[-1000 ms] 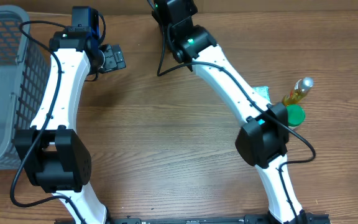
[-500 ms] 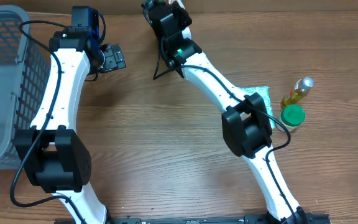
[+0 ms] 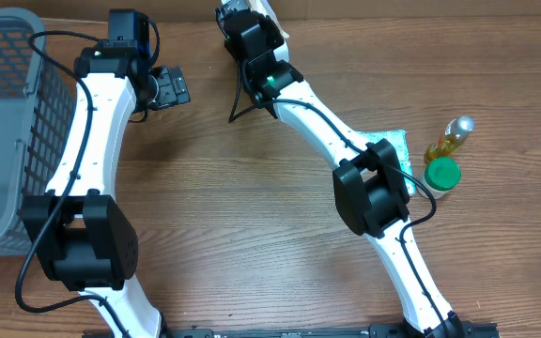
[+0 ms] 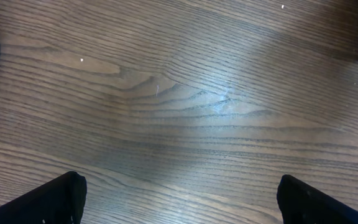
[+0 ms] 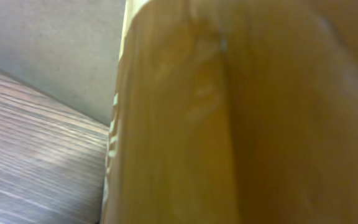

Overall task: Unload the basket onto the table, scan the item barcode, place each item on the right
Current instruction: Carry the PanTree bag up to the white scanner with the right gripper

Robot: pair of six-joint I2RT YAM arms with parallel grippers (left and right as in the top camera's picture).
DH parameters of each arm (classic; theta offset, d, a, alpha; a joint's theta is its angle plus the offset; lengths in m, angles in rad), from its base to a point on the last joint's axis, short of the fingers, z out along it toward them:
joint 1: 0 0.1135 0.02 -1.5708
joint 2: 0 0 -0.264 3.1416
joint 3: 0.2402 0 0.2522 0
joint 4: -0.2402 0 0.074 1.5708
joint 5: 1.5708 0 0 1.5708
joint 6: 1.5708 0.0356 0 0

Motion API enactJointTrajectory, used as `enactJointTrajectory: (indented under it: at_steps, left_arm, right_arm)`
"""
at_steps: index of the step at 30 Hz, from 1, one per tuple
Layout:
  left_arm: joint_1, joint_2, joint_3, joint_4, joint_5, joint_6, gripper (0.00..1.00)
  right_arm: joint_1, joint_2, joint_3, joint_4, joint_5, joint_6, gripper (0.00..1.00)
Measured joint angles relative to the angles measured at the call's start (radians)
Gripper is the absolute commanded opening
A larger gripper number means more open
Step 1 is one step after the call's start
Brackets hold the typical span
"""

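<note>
Yellow item (image 5: 229,112) fills most of right wrist view.

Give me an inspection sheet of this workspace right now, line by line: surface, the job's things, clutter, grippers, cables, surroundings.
Surface: wooden table, bare beneath the left gripper.
Job's things: tan item fills most of the right wrist view; no barcode readable; no scanner seen.
Clutter: grey basket at the left edge; yellow bottle, green-capped container and teal packet on the right, the packet partly under the right arm.
Grippers: left gripper open, holding nothing; right gripper appears shut on the tan item.
Cables: black cables run along both arms.
Surroundings: grey wall beyond the table edge.
</note>
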Motion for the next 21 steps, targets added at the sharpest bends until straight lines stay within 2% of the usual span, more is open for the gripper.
enactJointTrajectory:
  at_steps: [9,12,15,21]
  left_arm:
    - [0.000,0.000,0.000,0.000,0.000,0.000,0.99]
    - [0.000,0.000,0.000,0.000,0.000,0.000,1.00]
    - [0.000,0.000,0.000,0.000,0.000,0.000,1.00]
    - [0.000,0.000,0.000,0.000,0.000,0.000,1.00]
  right_arm:
    - [-0.008,0.000,0.000,-0.043,-0.110,0.251,0.16]
    - [-0.012,0.000,0.000,-0.043,-0.130,0.282,0.16]
    - [-0.014,0.000,0.000,-0.035,-0.137,0.303,0.08]
    - [-0.031,-0.016,0.000,0.010,-0.116,0.321,0.09]
